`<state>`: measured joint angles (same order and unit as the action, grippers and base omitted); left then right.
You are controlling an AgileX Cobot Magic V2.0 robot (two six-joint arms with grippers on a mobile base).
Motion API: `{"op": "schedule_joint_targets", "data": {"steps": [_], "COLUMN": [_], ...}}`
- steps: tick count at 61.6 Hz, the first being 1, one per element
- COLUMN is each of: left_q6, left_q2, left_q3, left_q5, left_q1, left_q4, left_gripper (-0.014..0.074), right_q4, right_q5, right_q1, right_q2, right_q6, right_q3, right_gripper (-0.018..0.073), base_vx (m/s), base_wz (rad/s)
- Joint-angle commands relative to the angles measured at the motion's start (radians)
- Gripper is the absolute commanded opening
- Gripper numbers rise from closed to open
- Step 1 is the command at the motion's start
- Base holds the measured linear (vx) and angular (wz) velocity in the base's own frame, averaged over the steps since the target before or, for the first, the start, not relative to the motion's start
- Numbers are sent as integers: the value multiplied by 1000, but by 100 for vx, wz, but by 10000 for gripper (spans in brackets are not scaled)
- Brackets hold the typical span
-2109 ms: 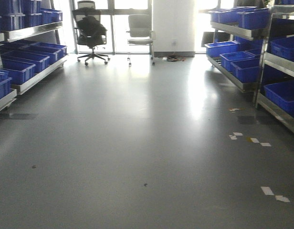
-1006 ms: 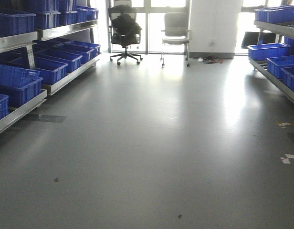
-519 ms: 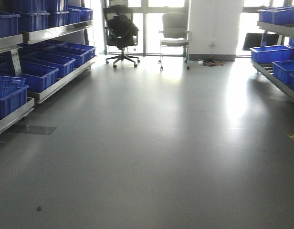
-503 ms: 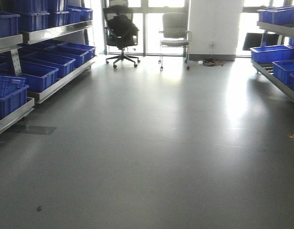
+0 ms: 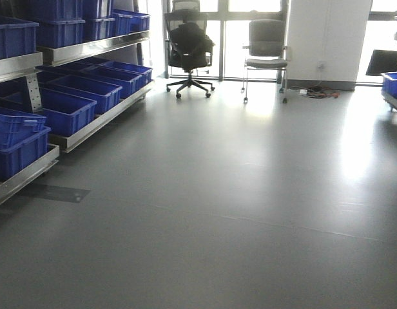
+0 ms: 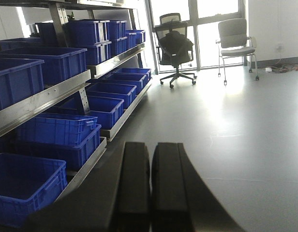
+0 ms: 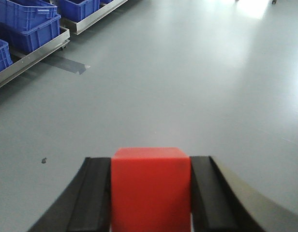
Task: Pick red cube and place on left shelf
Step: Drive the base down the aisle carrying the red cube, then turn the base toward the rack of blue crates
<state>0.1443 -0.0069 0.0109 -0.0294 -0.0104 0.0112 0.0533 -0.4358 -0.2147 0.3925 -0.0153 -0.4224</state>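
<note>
- Cube [image 7: 150, 193], red, is clamped between the two black fingers of the right tool [image 7: 150, 166], above the grey floor [image 7: 197, 87].
- Left tool [image 6: 151, 151] holds nothing; its fingers lie together, with only a thin line between them.
- Left shelf [image 5: 102, 120] runs along the left side of the room, well apart from the cube, and its steel tiers carry blue crates [image 5: 73, 108].
- Black chair [image 5: 189, 51] and grey chair [image 5: 266, 45] stand by the windows at the far end.
</note>
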Motion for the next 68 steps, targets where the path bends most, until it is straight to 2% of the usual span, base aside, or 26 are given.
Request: {"op": "schedule_joint_targets", "data": {"steps": [1,32,68], "left_q6": [1,1,1], "left_q2": [-3,-3,-3], "left_q3": [22,22,22], "left_q5": [90,90,90], "left_q1": [-1,-1,-1], "left_q4": [5,5,5], "left_gripper": [106,106,106], "right_q4": [-10,-10,-10], "right_q5": [88,88,88], "right_q1": [6,6,6], "right_q2": [3,3,3], "right_q6": [-4,-4,-4], "right_q3": [-29,-29,-29], "right_gripper": [55,55,55], "base_vx": [52,52,51], "base_wz": [15,25,47]}}
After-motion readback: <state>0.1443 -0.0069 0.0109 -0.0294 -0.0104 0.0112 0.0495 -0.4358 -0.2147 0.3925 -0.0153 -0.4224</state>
